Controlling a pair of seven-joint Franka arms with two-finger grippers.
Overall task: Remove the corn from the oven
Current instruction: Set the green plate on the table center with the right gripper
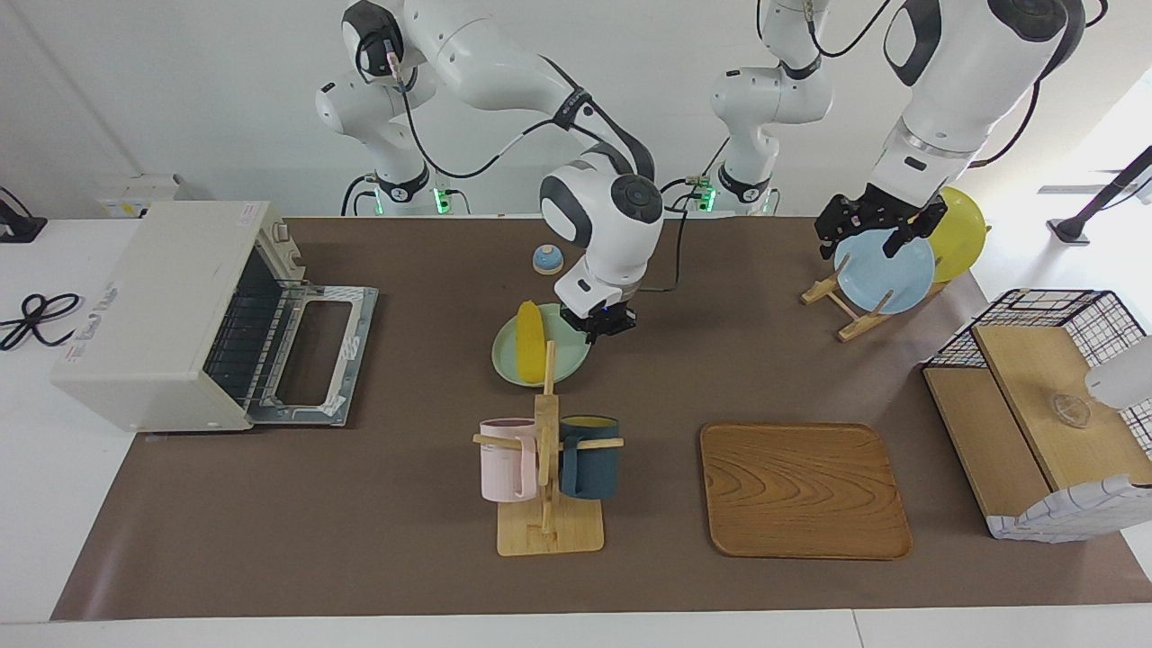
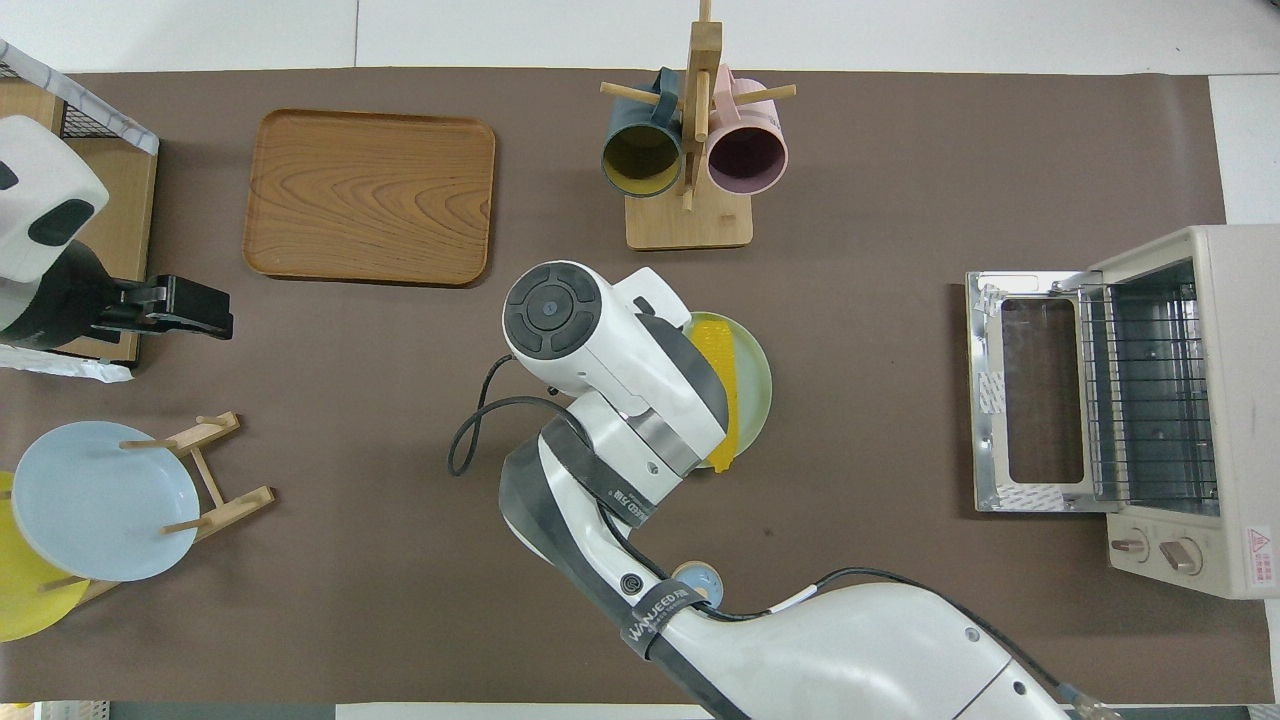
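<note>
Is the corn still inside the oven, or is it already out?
Out. The corn lies on the pale green plate mid-table; the oven stands open with a bare rack. The right gripper is beside the corn.

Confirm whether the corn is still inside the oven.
No, the corn lies on the pale green plate in the middle of the table, while the open oven shows only its rack.

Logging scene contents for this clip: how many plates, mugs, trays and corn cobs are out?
Plates: 3 (green, blue, yellow)
Mugs: 2 (pink, dark blue)
Trays: 1 (wooden)
Corn: 1
Total: 7
</note>
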